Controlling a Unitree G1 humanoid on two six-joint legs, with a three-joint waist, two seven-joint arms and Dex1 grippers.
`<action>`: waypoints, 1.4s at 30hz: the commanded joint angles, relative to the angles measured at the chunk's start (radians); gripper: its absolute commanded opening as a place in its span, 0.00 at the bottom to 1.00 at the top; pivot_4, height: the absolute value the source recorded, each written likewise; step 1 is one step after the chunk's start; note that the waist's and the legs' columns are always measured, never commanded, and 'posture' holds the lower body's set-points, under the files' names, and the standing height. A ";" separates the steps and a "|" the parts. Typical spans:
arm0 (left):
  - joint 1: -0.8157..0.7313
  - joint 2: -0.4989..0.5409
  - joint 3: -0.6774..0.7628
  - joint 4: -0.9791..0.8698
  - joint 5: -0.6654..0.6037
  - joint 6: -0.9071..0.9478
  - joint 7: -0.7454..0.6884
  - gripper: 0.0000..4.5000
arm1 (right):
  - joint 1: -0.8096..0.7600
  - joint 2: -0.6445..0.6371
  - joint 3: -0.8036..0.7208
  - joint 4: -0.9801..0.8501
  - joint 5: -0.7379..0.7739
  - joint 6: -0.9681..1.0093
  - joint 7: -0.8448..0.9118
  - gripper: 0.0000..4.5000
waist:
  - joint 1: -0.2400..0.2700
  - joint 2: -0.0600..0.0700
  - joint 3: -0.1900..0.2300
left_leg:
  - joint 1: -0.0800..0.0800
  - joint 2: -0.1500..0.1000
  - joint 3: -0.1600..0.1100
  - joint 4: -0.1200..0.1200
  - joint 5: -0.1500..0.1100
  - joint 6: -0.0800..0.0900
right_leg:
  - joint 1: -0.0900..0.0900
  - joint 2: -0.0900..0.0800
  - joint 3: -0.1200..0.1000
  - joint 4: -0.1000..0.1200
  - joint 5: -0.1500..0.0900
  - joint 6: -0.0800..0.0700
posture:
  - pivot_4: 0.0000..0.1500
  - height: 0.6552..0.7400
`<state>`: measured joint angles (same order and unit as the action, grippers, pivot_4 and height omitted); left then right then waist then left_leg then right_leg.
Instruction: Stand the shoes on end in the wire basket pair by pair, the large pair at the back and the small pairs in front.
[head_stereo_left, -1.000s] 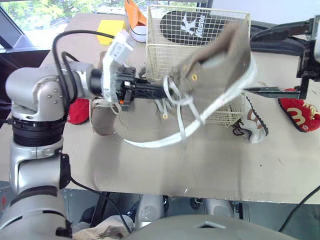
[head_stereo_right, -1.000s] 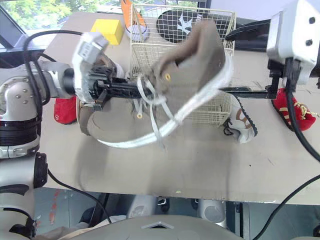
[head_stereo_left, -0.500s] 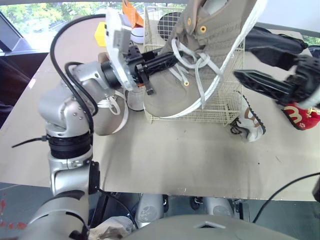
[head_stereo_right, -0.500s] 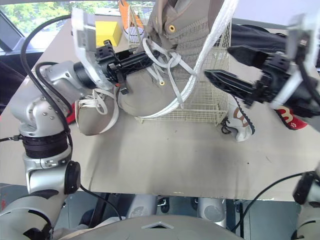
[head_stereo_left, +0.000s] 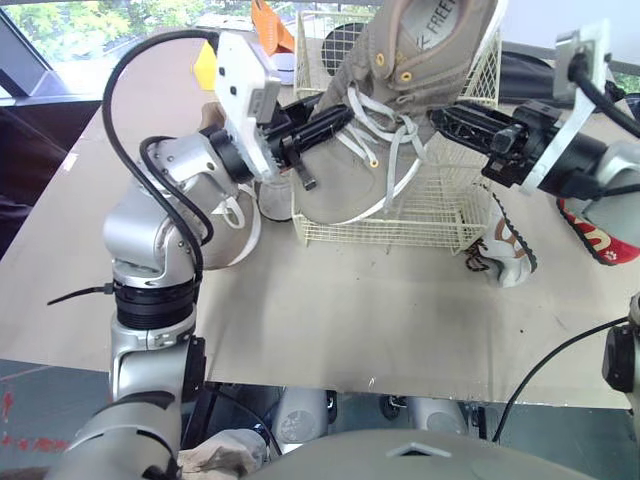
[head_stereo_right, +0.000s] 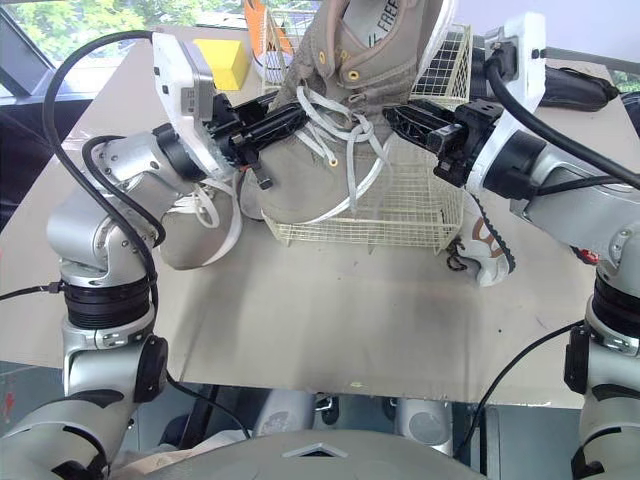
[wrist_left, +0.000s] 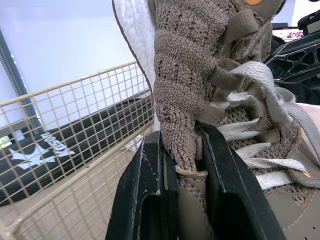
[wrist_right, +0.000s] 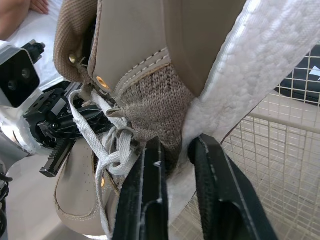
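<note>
Table, wire basket with black bag behind it, tan shoe gripped

The shoe I hold is taupe knit with white laces and a white sole edge. The basket is cream wire; behind it, a black bag with white lettering. Left of the basket, a yellow block and an orange shoe; right of it, a red shoe

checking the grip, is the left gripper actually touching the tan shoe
Touching. The left wrist view shows the left gripper shut on the tan shoe, its knit edge pinched between both fingers.
</note>
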<state>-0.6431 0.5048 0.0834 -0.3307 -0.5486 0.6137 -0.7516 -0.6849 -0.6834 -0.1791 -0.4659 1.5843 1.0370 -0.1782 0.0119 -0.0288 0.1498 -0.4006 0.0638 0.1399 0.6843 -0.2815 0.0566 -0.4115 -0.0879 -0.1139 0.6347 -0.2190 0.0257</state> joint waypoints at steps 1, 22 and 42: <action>-0.006 -0.010 0.067 -0.118 -0.206 0.148 0.045 0.40 | -0.056 -0.017 0.000 -0.015 -0.078 -0.054 0.089 0.00 | 0.000 0.000 0.000 | 0.000 0.000 0.000 0.000 0.000 0.000 | 0.000 0.000 0.000 0.000 0.000 0.000 | 1.00 1.00; 0.458 0.195 0.331 -0.423 -0.549 0.254 0.188 0.94 | -0.517 -0.118 0.048 0.731 -0.857 -0.573 0.968 0.00 | -0.002 0.003 0.002 | 0.000 0.000 -0.001 -0.001 0.000 0.000 | 0.000 0.000 -0.001 -0.003 0.000 0.000 | 1.00 1.00; 0.576 0.197 0.381 -0.359 -0.546 0.010 0.018 0.94 | -0.632 -0.028 0.114 1.286 -1.228 -1.021 1.422 0.00 | -0.025 0.004 0.003 | 0.000 0.001 0.000 -0.002 0.000 0.000 | 0.000 0.000 -0.001 -0.004 0.000 0.000 | 1.00 1.00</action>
<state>-0.0698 0.6910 0.4333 -0.6844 -1.0819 0.6535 -0.7268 -1.3034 -0.7021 -0.0414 0.8139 0.3616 0.0483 1.2330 -0.0128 -0.0243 0.1524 -0.4004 0.0644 0.1394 0.6828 -0.2815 0.0564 -0.4108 -0.0879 -0.1147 0.6311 -0.2190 0.0253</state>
